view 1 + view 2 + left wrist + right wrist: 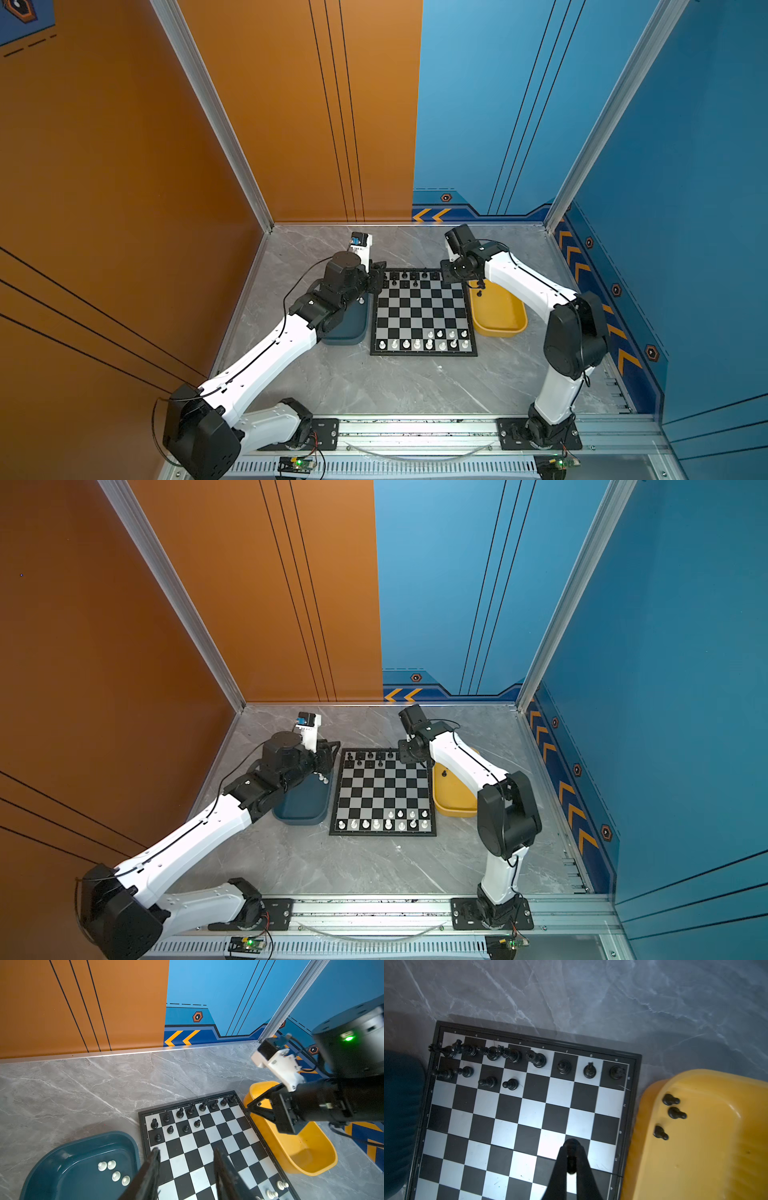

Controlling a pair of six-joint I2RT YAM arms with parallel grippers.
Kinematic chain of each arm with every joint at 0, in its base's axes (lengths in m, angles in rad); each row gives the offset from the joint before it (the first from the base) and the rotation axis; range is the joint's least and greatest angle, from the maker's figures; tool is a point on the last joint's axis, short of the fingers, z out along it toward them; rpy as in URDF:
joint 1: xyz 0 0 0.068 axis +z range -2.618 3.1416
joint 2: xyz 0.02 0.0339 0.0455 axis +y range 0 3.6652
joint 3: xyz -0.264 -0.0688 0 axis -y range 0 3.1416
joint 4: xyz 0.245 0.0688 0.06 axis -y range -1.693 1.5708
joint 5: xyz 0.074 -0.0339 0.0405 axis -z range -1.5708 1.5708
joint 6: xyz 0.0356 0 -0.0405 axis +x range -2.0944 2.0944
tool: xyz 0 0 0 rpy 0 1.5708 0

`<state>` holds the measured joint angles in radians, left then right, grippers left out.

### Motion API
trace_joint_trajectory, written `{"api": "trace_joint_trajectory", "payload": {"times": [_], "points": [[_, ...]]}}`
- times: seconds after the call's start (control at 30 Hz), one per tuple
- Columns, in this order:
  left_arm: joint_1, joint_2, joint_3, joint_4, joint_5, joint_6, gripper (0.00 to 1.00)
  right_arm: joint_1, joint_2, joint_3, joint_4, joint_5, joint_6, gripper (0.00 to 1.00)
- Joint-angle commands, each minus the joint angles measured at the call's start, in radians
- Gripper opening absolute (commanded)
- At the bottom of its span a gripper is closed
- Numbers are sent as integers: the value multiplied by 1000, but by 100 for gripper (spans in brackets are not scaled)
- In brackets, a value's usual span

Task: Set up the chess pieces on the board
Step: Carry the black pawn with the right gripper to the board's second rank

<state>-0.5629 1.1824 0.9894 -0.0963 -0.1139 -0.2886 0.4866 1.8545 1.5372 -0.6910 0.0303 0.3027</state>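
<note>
The board (423, 312) lies flat in the middle of the table. Black chess pieces (563, 1067) fill its far row, with several black pawns (510, 1084) in front of them on the left. White chess pieces (417, 344) line the near row, and several white pawns (452, 333) stand ahead of them on the right. My right gripper (571, 1147) is shut on a black pawn (571, 1164) and hangs above the board's far right part. My left gripper (187, 1159) is open and empty over the board's far left edge (379, 276).
Left of the board a dark teal tray (68, 1153) holds several white pawns (113, 1171). On the other side, a yellow tray (716, 1147) holds three black pawns (671, 1113). Walls close in the back and both sides.
</note>
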Motion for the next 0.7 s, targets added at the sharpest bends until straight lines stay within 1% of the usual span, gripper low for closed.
{"api": "trace_joint_trajectory", "payload": {"times": [0.0,0.37,0.67], "points": [[7,-27,-10,-6,5,2,44,37,66,68,-45,5,-23,1],[17,-30,-18,-6,6,2,44,74,251,209,-65,-3,-34,1],[23,-27,-18,-5,10,-1,44,70,334,291,-67,14,-33,1]]}}
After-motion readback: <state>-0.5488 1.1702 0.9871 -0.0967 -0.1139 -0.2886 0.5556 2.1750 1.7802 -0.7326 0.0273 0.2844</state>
